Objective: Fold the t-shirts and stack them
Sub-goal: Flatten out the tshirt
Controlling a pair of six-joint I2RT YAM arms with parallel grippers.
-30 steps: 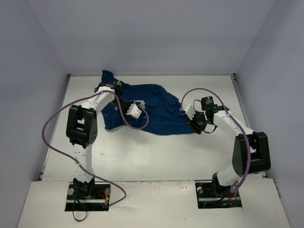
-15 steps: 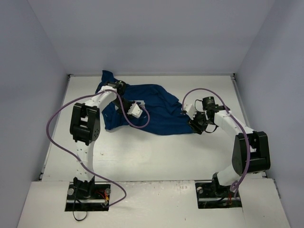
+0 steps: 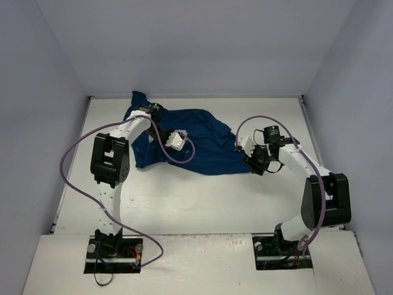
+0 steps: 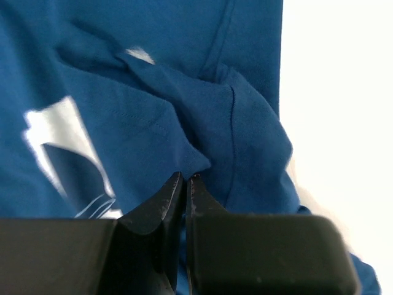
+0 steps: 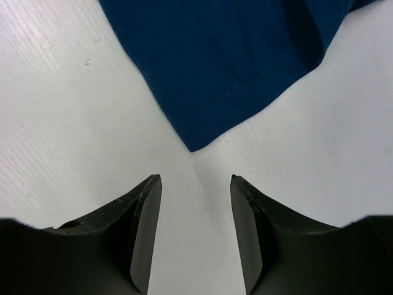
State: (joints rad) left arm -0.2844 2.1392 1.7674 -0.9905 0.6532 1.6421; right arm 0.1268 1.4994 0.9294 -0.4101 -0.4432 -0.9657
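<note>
Overhead view of a white table (image 3: 184,196) with two robot arms reaching away from the bottom of the frame. A single navy blue t-shirt (image 3: 209,144) lies crumpled and unfolded in the upper middle of the frame. Its long axis runs across the picture, from the upper left down towards the centre right.

The left arm reaches over the upper left part of the cloth. In the left wrist view, the left gripper (image 4: 186,181) is clenched, its dark tips pressed together at the bottom centre of the frame. A raised ridge of blue fabric runs right into the tips, so it appears to be pinching a fold of the shirt. Bare table shows along the right side of that view.

The right arm sits at the shirt's lower right corner. In the right wrist view, the right gripper (image 5: 196,178) is released and holds nothing, its jaws standing apart over bare table. A pointed corner of the hem (image 5: 193,144) lies straight ahead of the gap, just beyond the fingertips and not yet between them. The coming grasp likely depends on closing that short gap, and the right arm is the nearer one for it.

Part of a pale print (image 4: 55,141) shows at the left of the left wrist view. No writing, brand or label can be read anywhere.
</note>
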